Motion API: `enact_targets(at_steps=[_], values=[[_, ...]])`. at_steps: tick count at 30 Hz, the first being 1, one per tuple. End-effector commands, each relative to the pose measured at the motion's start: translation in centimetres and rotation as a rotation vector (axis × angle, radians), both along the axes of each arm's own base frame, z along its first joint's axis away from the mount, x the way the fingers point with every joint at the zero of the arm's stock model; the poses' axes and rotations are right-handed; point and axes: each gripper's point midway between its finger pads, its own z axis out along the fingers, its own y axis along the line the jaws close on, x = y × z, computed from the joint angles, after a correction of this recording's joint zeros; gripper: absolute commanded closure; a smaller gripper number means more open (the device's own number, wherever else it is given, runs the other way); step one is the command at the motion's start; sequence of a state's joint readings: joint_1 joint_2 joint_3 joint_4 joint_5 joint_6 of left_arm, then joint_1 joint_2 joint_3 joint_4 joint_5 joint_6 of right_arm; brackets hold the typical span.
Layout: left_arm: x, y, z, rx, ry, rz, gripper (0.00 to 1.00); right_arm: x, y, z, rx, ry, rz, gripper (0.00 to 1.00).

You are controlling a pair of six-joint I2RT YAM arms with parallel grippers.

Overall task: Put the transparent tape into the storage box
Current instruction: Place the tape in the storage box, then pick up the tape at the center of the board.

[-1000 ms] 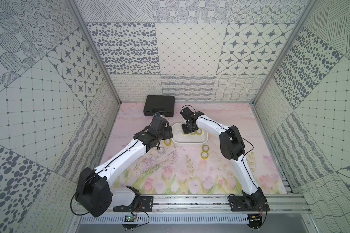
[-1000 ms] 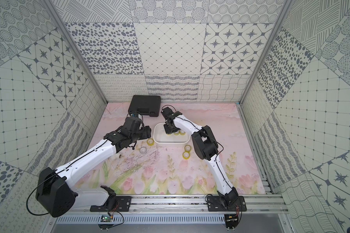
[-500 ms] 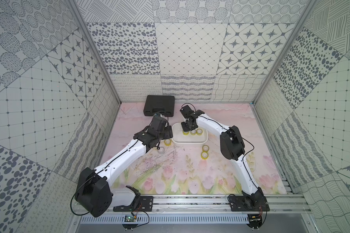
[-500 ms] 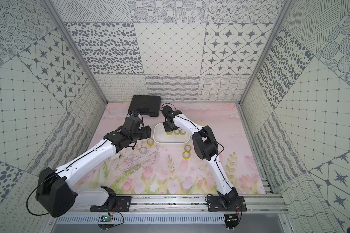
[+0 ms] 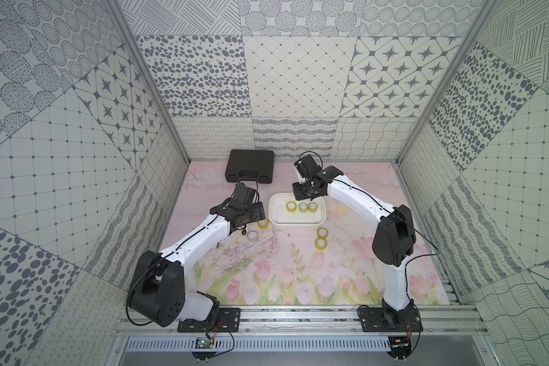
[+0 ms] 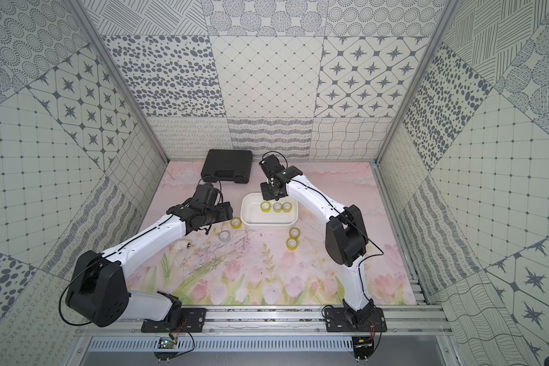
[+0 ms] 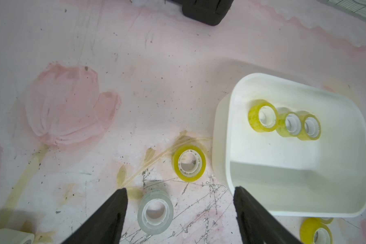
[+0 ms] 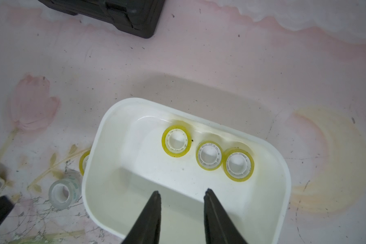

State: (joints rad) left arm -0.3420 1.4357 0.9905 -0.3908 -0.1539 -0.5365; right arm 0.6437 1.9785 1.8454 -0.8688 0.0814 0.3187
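The storage box [image 5: 297, 223] [image 6: 268, 223] is a white tub at mid-table. Three yellowish rolls of transparent tape [image 8: 176, 141] [image 8: 209, 155] [image 8: 238, 164] lie in a row inside it, along its far wall. My right gripper [image 8: 182, 191] hovers over the tub, open, with nothing between its fingers. On the mat, a yellow roll [image 7: 189, 163] lies by the tub's left wall [image 7: 219, 147] and a greyish-clear roll [image 7: 155, 211] lies nearer. My left gripper [image 7: 180, 190] stands open above the mat, and the clear roll shows between its fingers. Two more yellow rolls [image 5: 322, 232] [image 5: 320, 243] lie in front of the tub's right end.
A black hard-shell case [image 5: 250, 165] [image 6: 227, 166] sits at the back, left of the tub. A small white cylinder with a metal end [image 6: 183, 244] lies on the mat under the left arm. Patterned walls close in the floral mat on three sides.
My right gripper's jaws have spread and it has lifted back from the tub's inside toward its far edge. Three rolls now show in the tub. The left arm has drawn back a little.
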Motion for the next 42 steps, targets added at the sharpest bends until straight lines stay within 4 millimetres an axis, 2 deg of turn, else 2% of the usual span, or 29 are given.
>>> enact_targets(at_steps=[1,6,9,14,16,18,20,22,24,27,42], values=[[-0.2,0.0,-2.7,-0.093,0.110,0.023,0.16,-1.4,-0.6,0.7,0.050,0.013,-0.032,0.56],[1.0,-0.3,-4.9,-0.093,0.162,0.016,0.15,-2.3,-1.3,2.1,0.086,-0.004,-0.054,0.55],[1.5,-0.4,-6.4,-0.076,0.197,0.018,0.16,-2.7,-1.4,2.1,0.096,0.004,-0.061,0.55],[1.9,-0.7,-7.6,-0.073,0.227,0.003,0.18,-3.0,-1.5,1.6,0.109,0.012,-0.073,0.56],[1.6,-0.5,-8.4,-0.063,0.247,0.004,0.19,-3.1,-1.7,1.3,0.104,0.018,-0.082,0.50],[1.2,-0.6,-9.0,-0.062,0.266,0.002,0.19,-3.3,-1.8,1.1,0.104,0.025,-0.086,0.49],[1.1,-0.6,-9.5,-0.063,0.271,0.005,0.19,-3.4,-2.0,0.9,0.103,0.025,-0.091,0.45],[1.0,-0.5,-10.0,-0.062,0.280,0.007,0.18,-3.4,-2.0,0.8,0.100,0.027,-0.093,0.21],[0.9,-0.5,-10.5,-0.058,0.292,0.009,0.18,-3.4,-2.0,0.8,0.102,0.027,-0.093,0.17],[0.9,-0.5,-10.8,-0.055,0.299,0.010,0.18,-3.3,-2.1,1.0,0.102,0.020,-0.099,0.04],[0.5,0.0,-12.5,0.005,0.348,0.012,0.25,-2.9,-2.8,1.5,0.108,0.000,-0.141,0.04]])
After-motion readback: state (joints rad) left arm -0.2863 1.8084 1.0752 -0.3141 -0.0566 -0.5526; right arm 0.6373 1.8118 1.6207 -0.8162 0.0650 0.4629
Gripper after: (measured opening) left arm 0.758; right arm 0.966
